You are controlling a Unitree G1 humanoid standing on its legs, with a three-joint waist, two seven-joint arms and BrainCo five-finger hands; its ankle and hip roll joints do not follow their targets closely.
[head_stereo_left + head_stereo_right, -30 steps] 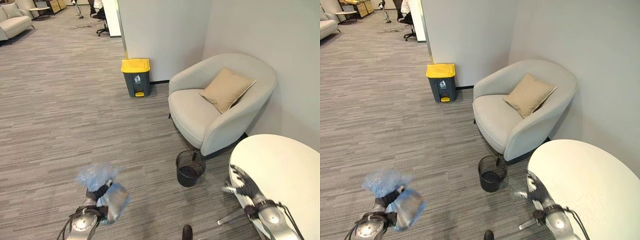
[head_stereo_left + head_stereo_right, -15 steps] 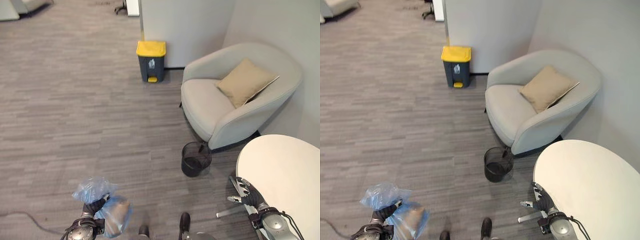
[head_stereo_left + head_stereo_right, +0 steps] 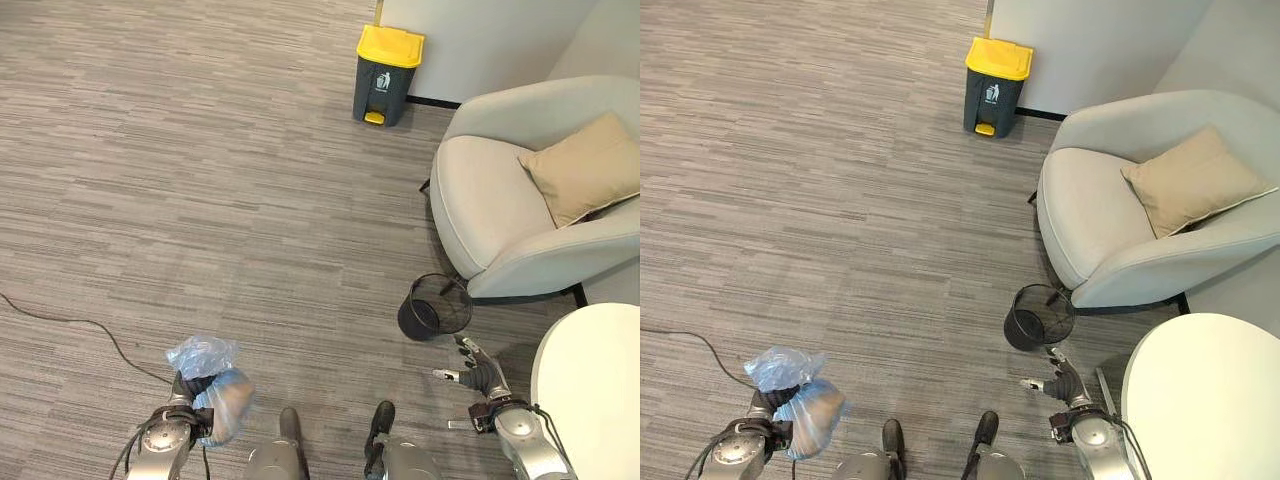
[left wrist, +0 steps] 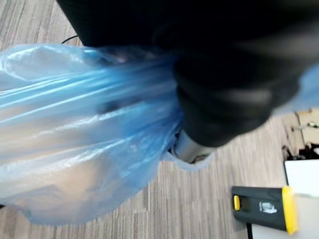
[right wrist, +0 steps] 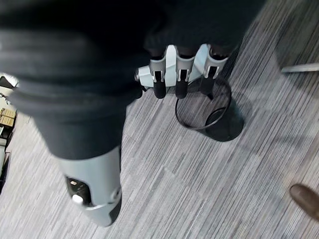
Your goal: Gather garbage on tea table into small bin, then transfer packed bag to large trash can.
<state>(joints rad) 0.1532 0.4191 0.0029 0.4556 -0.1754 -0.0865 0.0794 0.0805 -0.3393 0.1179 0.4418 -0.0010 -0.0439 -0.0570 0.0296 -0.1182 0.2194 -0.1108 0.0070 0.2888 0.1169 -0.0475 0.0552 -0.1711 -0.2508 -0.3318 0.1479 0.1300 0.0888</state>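
My left hand (image 3: pixel 183 392) is low at the left, its fingers curled round the neck of a packed blue plastic bag (image 3: pixel 212 380). The bag's crumpled top sticks up above the fist and its full body (image 4: pixel 89 129) bulges beside it. The large trash can (image 3: pixel 386 62), dark grey with a yellow lid, stands far ahead against the wall. The small black mesh bin (image 3: pixel 434 310) stands on the carpet by the armchair, with no liner showing. My right hand (image 3: pixel 476 375) hangs open just short of that bin, its fingers (image 5: pixel 179 74) straight, holding nothing. The white tea table (image 3: pixel 1200 400) is at the lower right.
A light grey armchair (image 3: pixel 500 210) with a tan cushion (image 3: pixel 585 165) stands at the right, between the table and the large trash can. A pale wall (image 3: pixel 1090 40) runs behind both. Grey striped carpet (image 3: pixel 200 180) stretches wide from me towards the can.
The whole picture has shifted as the camera moved: the trash can, armchair and table now lie further right. My left hand keeps its hold on the bag. My right hand is now off the table's edge.
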